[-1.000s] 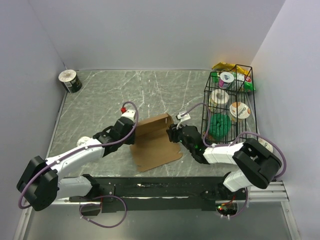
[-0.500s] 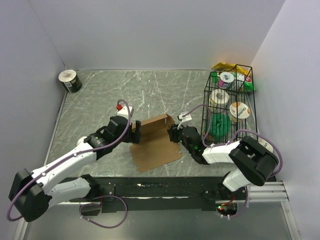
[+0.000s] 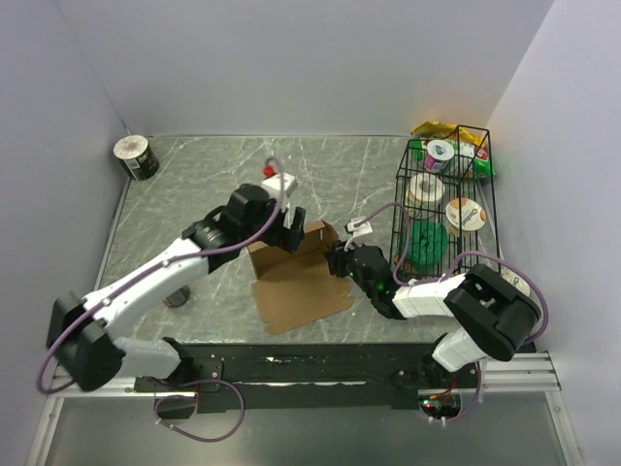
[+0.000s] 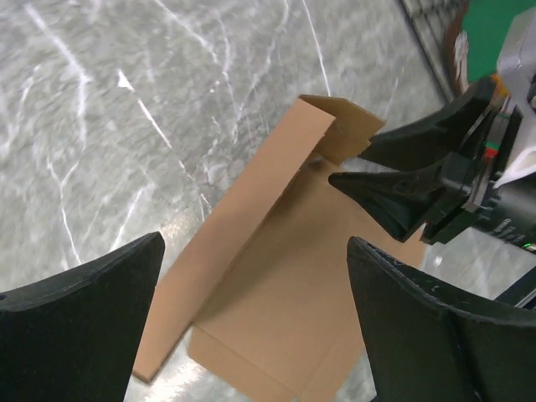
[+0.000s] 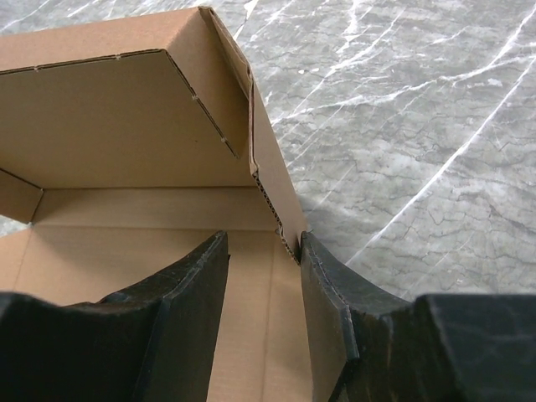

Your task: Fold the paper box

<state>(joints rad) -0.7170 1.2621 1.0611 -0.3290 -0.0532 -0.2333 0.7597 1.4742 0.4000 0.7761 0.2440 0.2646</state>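
Progress check: the plain brown cardboard paper box (image 3: 301, 286) is only part-way up. Its wide base panel lies flat on the grey marble table (image 3: 194, 184), directly under your left gripper (image 3: 288, 231) and running beneath your right gripper (image 5: 264, 239).

Just beyond the right fingertips, the long back wall stands raised and leans in over the base. A short side flap (image 4: 347, 134) turns off that wall's end. So one wall and one corner are started.

Your left gripper hangs above the sheet with its fingers spread wide, touching nothing. Your right gripper's fingers sit a narrow gap apart. The flap's corrugated lower edge is right at the mouth of that gap, and I see no clamp on it.

What's left, by my reading, is most of the job. The part of the sheet nearer you than both hands lies flat. The raised wall isn't locked by anything, and no flap looks tucked. Expect that wall to sag if nobody steadies it.
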